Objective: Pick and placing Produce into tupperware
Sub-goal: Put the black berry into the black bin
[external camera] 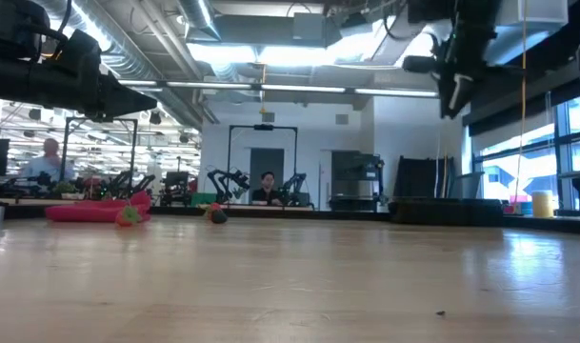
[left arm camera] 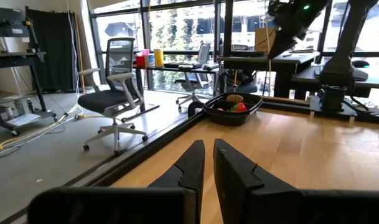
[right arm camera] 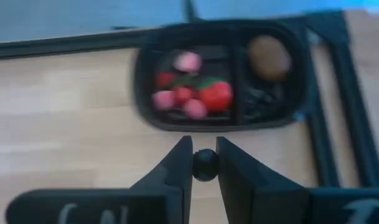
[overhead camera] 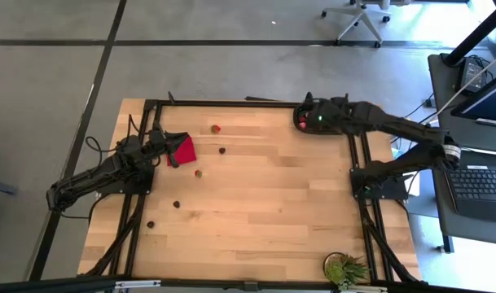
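Pinched between the closed jaws of the right gripper (right arm camera: pixel 205 163) is a small dark round berry (right arm camera: pixel 205 165), held just short of the black shallow plastic tray (right arm camera: pixel 145 93) at the wooden worktop's (overhead camera: pixel 272 203) far right corner, likely ready to drop among the red strawberries (right arm camera: pixel 215 95). The left gripper (left arm camera: pixel 208 163) waits shut and empty by the red square cloth (overhead camera: pixel 182 150) near the left edge. More loose pieces (overhead camera: pixel 217 129) dot the worktop; office chairs stand beyond.

Robotics lab: rows of robot arms (external camera: pixel 228 181), office chairs (left arm camera: pixel 111 93)
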